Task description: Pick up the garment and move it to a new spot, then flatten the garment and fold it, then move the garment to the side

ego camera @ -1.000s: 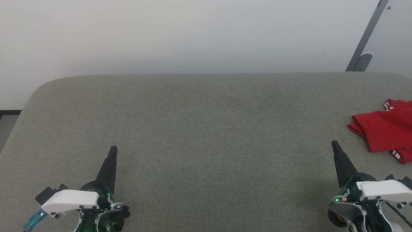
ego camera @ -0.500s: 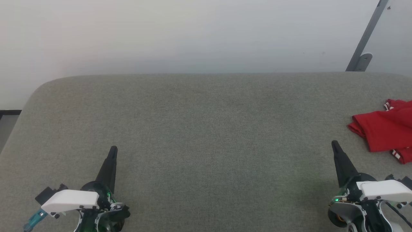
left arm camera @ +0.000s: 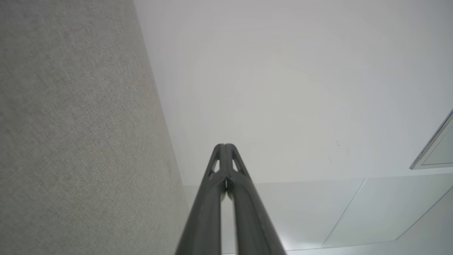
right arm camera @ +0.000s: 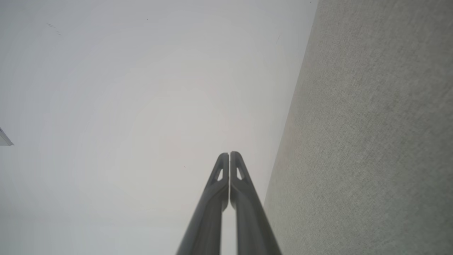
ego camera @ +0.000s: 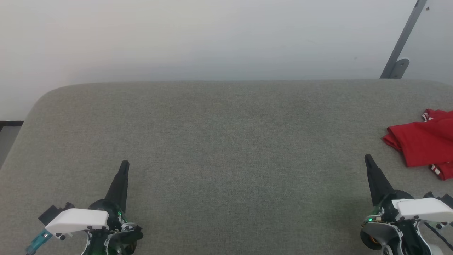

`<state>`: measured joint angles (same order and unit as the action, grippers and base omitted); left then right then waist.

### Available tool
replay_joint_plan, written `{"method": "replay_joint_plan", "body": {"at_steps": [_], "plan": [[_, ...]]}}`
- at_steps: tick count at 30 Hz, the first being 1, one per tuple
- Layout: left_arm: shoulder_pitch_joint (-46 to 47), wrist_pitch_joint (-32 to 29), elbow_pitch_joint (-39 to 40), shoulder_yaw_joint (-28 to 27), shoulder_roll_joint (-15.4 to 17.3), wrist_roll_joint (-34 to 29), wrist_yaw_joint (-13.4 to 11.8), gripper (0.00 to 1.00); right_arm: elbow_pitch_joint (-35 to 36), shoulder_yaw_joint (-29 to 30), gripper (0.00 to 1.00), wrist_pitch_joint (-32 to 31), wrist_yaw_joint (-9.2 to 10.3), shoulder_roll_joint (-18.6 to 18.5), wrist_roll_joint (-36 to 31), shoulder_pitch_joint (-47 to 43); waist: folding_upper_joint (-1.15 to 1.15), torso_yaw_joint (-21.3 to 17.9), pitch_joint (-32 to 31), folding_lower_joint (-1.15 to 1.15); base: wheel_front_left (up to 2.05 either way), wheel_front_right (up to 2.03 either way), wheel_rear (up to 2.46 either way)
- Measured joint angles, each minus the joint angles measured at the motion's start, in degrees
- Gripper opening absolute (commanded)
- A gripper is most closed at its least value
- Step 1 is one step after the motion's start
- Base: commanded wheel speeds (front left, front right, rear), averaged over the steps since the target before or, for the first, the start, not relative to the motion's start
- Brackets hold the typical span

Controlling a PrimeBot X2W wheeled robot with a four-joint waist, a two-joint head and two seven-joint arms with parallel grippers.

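Garment touches neither gripper: we see the left gripper and right gripper, jaws pressed together and empty, over the grey padded surface; the red cloth lies folded near the right one.

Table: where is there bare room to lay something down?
The whole middle of the table is bare, between the left hand and the right hand, back to the wall. Only the right edge is taken, by the red shirt.

Even, diffuse brightness, faint shadows, no glare; wrist views stretch toward their edges.
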<state>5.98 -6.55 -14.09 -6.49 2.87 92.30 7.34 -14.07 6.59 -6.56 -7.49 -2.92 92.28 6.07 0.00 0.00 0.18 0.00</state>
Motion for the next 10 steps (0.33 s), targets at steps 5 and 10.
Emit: {"method": "replay_joint_plan", "body": {"at_steps": [5, 10], "plan": [[0.0, 0.0, 0.0, 0.0, 0.0, 0.0, 0.0, 0.0, 0.01, -0.02, 0.0, 0.0, 0.0, 0.0, 0.0, 0.01, 0.0, 0.0, 0.0, 0.0, 0.0, 0.0, 0.0], [0.0, 0.0, 0.0, 0.0, 0.0, 0.0, 0.0, 0.0, 0.01, -0.02, 0.0, 0.0, 0.0, 0.0, 0.0, 0.01, 0.0, 0.0, 0.0, 0.0, 0.0, 0.0, 0.0]]}}
